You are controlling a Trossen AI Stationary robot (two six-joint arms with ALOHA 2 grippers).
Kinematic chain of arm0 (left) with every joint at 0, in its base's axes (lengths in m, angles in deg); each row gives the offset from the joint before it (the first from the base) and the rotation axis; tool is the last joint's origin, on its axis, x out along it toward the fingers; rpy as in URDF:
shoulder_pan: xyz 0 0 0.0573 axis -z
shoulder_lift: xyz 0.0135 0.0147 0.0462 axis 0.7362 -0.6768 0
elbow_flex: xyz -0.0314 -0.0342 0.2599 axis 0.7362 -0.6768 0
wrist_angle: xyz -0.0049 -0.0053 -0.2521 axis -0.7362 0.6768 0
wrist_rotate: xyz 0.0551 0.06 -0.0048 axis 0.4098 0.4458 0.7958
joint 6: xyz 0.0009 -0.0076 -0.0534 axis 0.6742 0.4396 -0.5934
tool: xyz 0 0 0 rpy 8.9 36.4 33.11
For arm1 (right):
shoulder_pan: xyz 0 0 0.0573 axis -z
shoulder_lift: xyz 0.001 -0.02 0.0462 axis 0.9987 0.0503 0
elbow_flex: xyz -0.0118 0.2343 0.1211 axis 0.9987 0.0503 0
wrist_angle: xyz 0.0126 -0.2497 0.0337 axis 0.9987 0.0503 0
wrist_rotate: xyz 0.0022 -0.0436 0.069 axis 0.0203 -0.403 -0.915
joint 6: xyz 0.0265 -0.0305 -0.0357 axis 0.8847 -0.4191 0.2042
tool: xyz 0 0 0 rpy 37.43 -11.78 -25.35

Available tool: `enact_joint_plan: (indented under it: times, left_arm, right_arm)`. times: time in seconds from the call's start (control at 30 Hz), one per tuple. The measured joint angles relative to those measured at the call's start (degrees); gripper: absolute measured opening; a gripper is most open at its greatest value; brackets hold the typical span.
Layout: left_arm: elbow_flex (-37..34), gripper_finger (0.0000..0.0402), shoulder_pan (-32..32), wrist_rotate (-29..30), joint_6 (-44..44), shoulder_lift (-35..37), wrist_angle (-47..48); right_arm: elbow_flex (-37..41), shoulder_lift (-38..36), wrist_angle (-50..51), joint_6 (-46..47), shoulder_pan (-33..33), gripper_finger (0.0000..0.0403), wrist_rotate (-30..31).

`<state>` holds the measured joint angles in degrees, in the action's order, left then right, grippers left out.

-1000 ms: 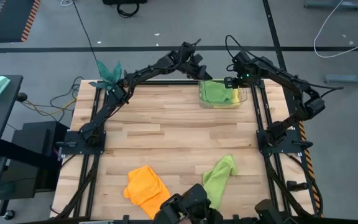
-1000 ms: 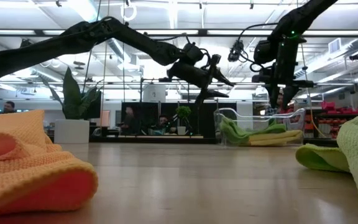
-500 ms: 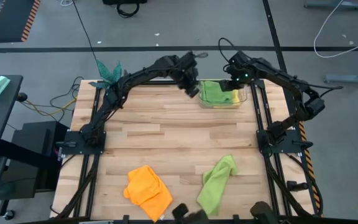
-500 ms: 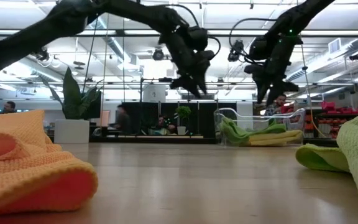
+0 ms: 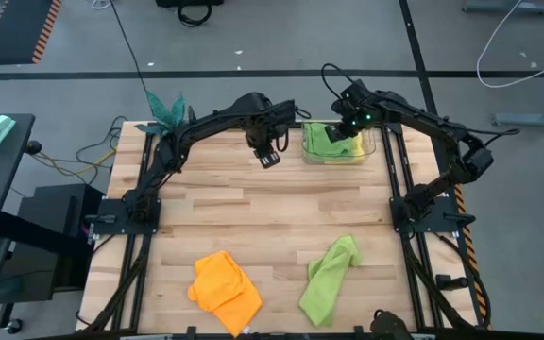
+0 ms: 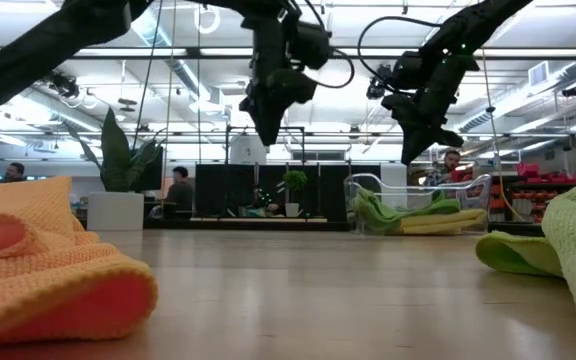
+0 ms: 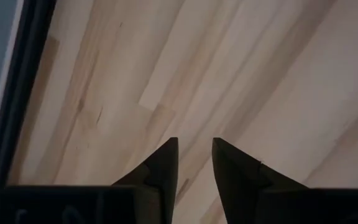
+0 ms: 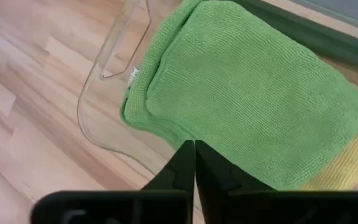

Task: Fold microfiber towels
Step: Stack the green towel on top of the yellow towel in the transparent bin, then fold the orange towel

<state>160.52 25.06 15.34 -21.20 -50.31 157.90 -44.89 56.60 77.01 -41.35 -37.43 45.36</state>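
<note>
A clear tray [image 5: 305, 153] at the far right holds a folded lime green towel [image 8: 247, 99] lying on a yellow towel [image 5: 355, 144]. My right gripper [image 8: 195, 144] hangs shut above the tray's left part, clear of the towels in the low view [image 6: 411, 155]. My left gripper [image 7: 194, 146] stands open over bare wood left of the tray [image 5: 270, 161], pointing down, nothing between its fingers. An orange towel [image 5: 223, 288] and a second lime green towel [image 5: 329, 274] lie crumpled on the table near its front edge.
A teal plant [image 5: 166, 109] in a white pot [image 6: 115, 210] stands at the far left corner. Black frame rails [image 5: 399, 179] run along the table's left and right sides. Bare wood [image 5: 253, 203] lies between the tray and the loose towels. People [image 6: 178, 190] show in the room behind.
My left gripper has swung from beside the tray toward the table's left and near side, tipping from level to pointing down, its fingers drawn closer together. My right gripper has shifted a little left over the tray and shut. The towels have stayed where they were.
</note>
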Motion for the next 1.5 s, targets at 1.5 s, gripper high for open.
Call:
enact_joint_plan:
  times: [1.5]
  left_arm:
    - [0.0,0.0087,-5.87,-1.56,12.53,0.93,-8.14]
  right_arm:
    - [0.0,6.75,3.61,10.01,-1.03,0.0012,17.3]
